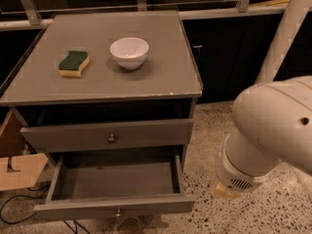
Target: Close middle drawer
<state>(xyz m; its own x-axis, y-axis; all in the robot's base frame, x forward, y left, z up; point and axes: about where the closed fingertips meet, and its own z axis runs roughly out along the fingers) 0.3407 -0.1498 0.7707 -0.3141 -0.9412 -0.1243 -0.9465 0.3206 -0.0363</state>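
The middle drawer (pixel 114 206) is pulled far out of the grey cabinet (pixel 112 77). It has a flat front with a tiny metal knob (pixel 117 212) and a bare grey inside (pixel 114 179). Above it sits a similar drawer front with a larger round dark knob (pixel 112 138), slightly out. My arm's bulky white wrist (pixel 258 145) hangs to the right of the cabinet. Only a yellowish tip of the gripper (pixel 225 191) shows under it, low over the floor, right of the open drawer's front corner and apart from it.
A white bowl (pixel 129 52) and a green-and-yellow sponge (pixel 73 63) rest on the cabinet top. A cardboard box (pixel 17 167) and cables (pixel 14 213) lie at the left. Speckled floor (pixel 209 126) runs right of the cabinet; dark cabinets stand behind.
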